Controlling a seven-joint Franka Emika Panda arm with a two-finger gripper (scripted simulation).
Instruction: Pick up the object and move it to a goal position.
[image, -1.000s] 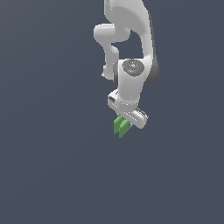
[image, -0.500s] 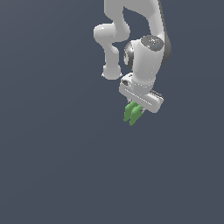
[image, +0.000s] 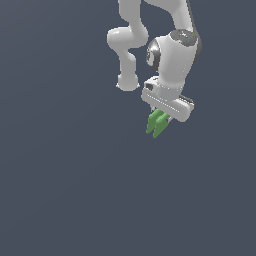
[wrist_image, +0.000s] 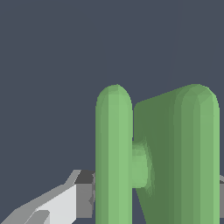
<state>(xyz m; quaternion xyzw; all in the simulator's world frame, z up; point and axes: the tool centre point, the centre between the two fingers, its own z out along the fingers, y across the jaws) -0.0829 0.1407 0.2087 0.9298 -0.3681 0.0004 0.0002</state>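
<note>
Object: the green object (wrist_image: 153, 166) fills the near part of the wrist view, two rounded bars side by side with a short link between them.
Fingers: one grey finger (wrist_image: 65, 203) is seen touching the outer side of one bar; the other finger is almost hidden. I judge they are closed on the object, only as wide as the piece.
Gripper: in the exterior view the gripper (image: 161, 119) points down and a little tilted, and the object (image: 157, 123) hangs out under it.
Change: compared with one second ago, the arm has swung toward the exterior view's right and the wrist has turned; the object came along with it.
Meaning: the pick seems done, and the carry to the goal is under way.
Background: only plain dark grey; no counter and no goal marker is visible.
</note>
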